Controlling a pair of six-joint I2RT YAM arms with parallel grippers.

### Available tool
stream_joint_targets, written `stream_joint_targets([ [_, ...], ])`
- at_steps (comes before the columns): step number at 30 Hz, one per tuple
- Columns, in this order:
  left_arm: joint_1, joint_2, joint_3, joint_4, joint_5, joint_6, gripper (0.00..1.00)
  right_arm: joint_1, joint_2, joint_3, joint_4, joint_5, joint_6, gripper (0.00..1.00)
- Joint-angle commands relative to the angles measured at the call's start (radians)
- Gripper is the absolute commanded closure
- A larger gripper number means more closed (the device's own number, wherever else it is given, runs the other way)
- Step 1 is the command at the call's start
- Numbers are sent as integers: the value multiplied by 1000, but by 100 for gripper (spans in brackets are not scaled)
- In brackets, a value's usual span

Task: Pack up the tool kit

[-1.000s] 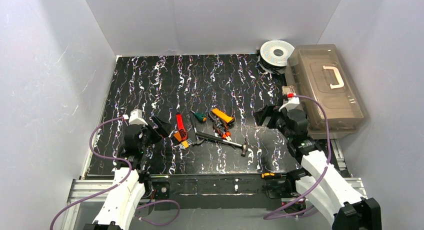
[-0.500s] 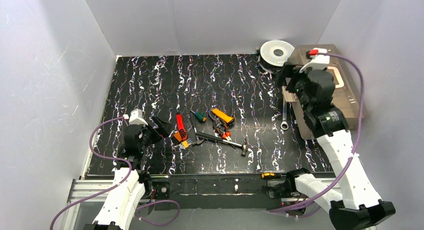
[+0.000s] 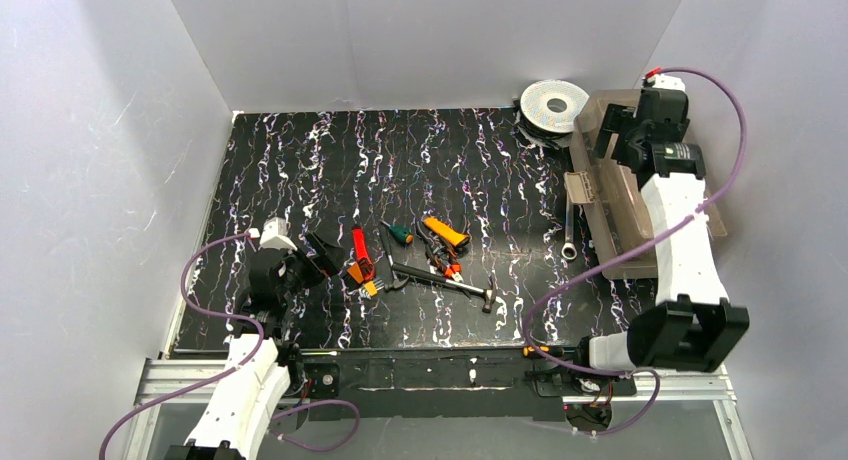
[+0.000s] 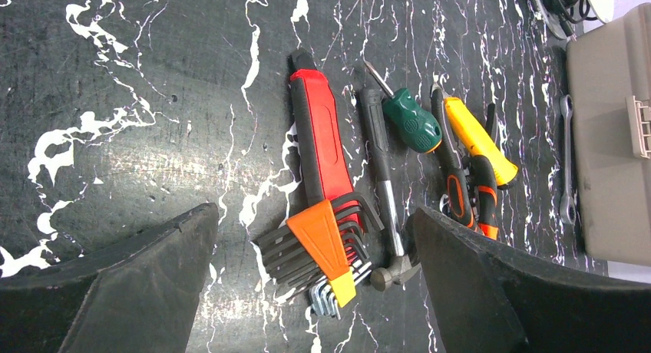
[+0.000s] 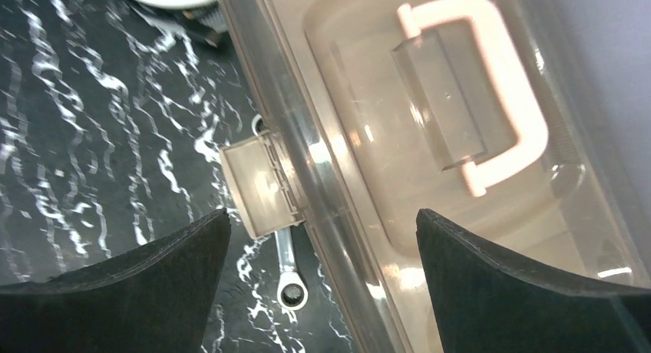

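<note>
Since the toolbox point(image 3: 615, 205) has its lid down, I judge that opening it is the step in hand, and the relation that matters is between the right gripper point(image 5: 321, 212) and the latch point(image 5: 261, 188). The toolbox stands at the far right edge of the table point(image 3: 300, 160), beside the white spool point(image 3: 553, 104). Its long axis runs from the near side to the far side. The latch sits on the long side that faces the middle of the table.

The right gripper hangs above the lid with its jaws wide apart and holds nothing. In the right wrist view, the latch lies below the gap, closer to the left finger, and the cream handle point(image 5: 530, 115) lies toward the right finger. A wrench point(image 5: 290, 272) lies on the table just beside the latch. I cannot tell whether the latch is fastened.

The small tools are well apart from the toolbox, toward the left, so the left arm is the nearer one for them. The left gripper point(image 4: 313, 211) is also wide open and empty, above the hex keys point(image 4: 322, 245). The hammer point(image 4: 381, 192), the green screwdriver point(image 4: 414, 123) and the pliers point(image 4: 476, 142) lie side by side. Their long axes run across the line between the two fingers, which should suit a pinch.
</note>
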Motion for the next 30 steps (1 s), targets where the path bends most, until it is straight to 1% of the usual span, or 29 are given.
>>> stream_joint_targets([
  [1, -4, 4, -9, 11, 14, 16, 0, -12, 92, 66, -74, 64, -44, 2],
  [4, -4, 3, -10, 10, 14, 17, 0, -14, 154, 80, -81, 150, -40, 4],
  [6, -5, 1, -9, 9, 15, 18, 1, -15, 190, 91, -93, 157, -38, 9],
  [7, -4, 0, -9, 11, 16, 18, 1, -14, 207, 96, -110, 152, -31, 12],
  [10, -5, -4, -11, 11, 14, 17, 1, -10, 251, 92, -147, 76, -10, 31],
  [11, -4, -4, -11, 11, 14, 16, 0, -3, 262, 89, -160, 64, 0, 35],
  [12, -4, -5, -11, 10, 17, 16, 1, 10, 271, 83, -170, 65, 7, 38],
  [13, -4, -5, -11, 11, 16, 17, 1, 33, 277, 76, -176, 72, 9, 45],
  [17, -4, 5, -11, 24, 31, 22, 1, 116, 280, 54, -197, 100, 17, 61],
  [18, -4, 11, -14, 40, 53, 23, 1, 126, 274, 49, -203, 86, 23, 66],
  [21, -25, 59, -9, 96, 76, 9, 0, 135, 241, 33, -198, -15, 27, 73],
  [23, -85, 115, 31, 95, 52, -15, 0, 137, 213, 28, -191, -67, 34, 75],
  [25, -198, 163, 79, 109, -10, -38, 1, 138, 184, 17, -173, -100, 32, 75],
  [27, -311, 226, 145, 123, -82, -47, 0, 138, 166, 19, -175, -81, 31, 75],
  [28, -351, 274, 178, 141, -97, -56, 0, 137, 160, 21, -178, -72, 30, 76],
  [30, -405, 394, 270, 199, -72, -83, 0, 136, 150, 24, -179, -71, 30, 76],
])
